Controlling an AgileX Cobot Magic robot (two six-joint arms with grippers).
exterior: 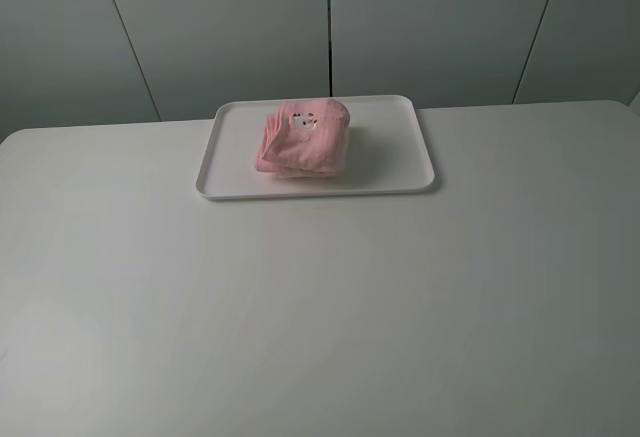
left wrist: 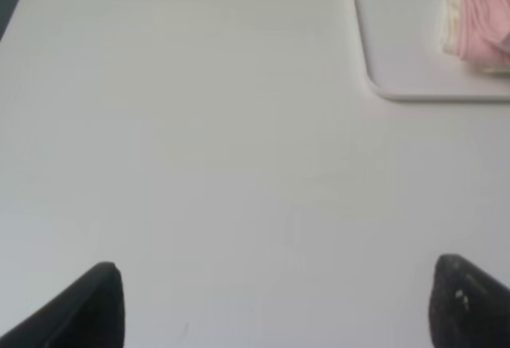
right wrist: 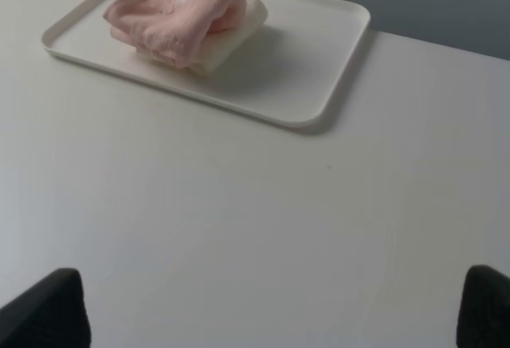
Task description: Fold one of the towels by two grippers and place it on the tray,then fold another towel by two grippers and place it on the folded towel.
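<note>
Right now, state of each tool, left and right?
Left tool: open, holding nothing, over bare table.
Right tool: open, holding nothing, over the table, short of the tray.

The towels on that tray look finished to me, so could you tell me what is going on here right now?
Nothing is being handled. The folded pink towel lies on top of the folded cream towel, both on the white tray at the far side of the table. The left gripper and right gripper are open, empty and over bare table, away from the tray. The stacking looks complete.
</note>
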